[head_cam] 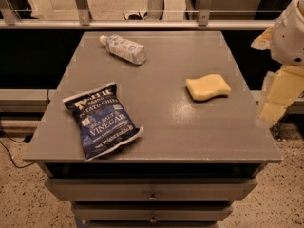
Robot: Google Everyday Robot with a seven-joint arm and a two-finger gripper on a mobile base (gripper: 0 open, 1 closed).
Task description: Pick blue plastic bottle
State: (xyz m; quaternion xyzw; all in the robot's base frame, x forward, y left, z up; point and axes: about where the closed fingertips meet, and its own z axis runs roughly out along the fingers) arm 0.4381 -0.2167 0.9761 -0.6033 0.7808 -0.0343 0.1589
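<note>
The blue plastic bottle (124, 49) is small and clear, with a pale blue-and-white label and a white cap. It lies on its side at the far left of the grey table (161, 127), cap pointing to the far left corner. My gripper (274, 101) hangs off the table's right edge, pale and yellowish below the white arm (290, 30). It is far to the right of the bottle and touches nothing.
A dark blue potato chip bag (102, 120) lies flat at the front left. A yellow sponge (207, 87) lies at the right middle, nearest the gripper. Drawers (152, 191) sit under the tabletop. A railing (152, 23) runs behind the table.
</note>
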